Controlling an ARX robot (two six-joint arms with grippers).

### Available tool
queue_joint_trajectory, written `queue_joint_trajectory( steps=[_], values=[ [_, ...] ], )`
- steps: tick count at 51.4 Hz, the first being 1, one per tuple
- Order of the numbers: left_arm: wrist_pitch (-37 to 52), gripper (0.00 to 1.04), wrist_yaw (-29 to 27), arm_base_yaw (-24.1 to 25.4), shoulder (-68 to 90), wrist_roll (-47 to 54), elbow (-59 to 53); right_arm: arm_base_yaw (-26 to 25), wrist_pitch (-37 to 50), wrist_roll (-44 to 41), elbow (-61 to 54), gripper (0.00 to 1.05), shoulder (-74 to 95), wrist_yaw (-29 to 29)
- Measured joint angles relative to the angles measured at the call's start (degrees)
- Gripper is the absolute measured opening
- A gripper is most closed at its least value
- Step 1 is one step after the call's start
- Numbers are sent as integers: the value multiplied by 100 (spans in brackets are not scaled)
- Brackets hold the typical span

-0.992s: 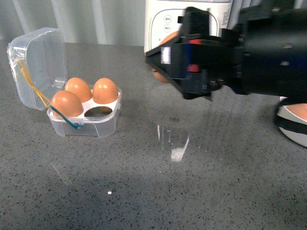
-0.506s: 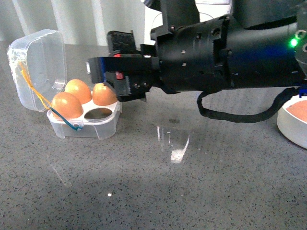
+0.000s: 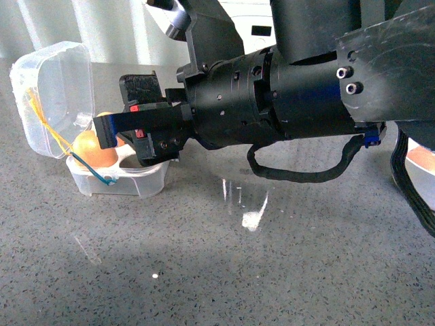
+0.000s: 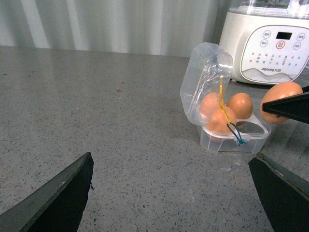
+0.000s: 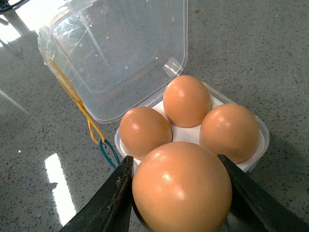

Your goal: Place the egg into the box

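The smooth orange-brown egg [image 5: 182,191], pinched by the black right gripper [image 5: 177,203], is held close over the clear plastic four-egg box [image 3: 119,183], where an off-centre release could crack it against three seated eggs [image 5: 187,100].

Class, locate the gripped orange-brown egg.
Right wrist view: the orange-brown egg is in the right gripper, over the clear plastic egg box, beside its three seated eggs.

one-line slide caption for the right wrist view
Right gripper holds the egg above the open box, three eggs already seated.
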Motion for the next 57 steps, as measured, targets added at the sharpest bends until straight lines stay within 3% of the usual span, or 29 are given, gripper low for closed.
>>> queue_joint_trajectory(
  steps=[30, 44, 52, 57],
  values=[
    [0, 98, -2, 0, 0, -2, 0, 63, -155, -293, 372, 44, 332, 59],
    [0, 98, -2, 0, 0, 0, 0, -39, 92, -114, 304, 98, 282, 195],
    [0, 98, -2, 0, 0, 0, 0, -249, 446, 136, -223, 98, -247, 459],
    [0, 98, -2, 0, 0, 0, 0, -448, 610, 409, -667, 98, -741, 994]
  ],
)
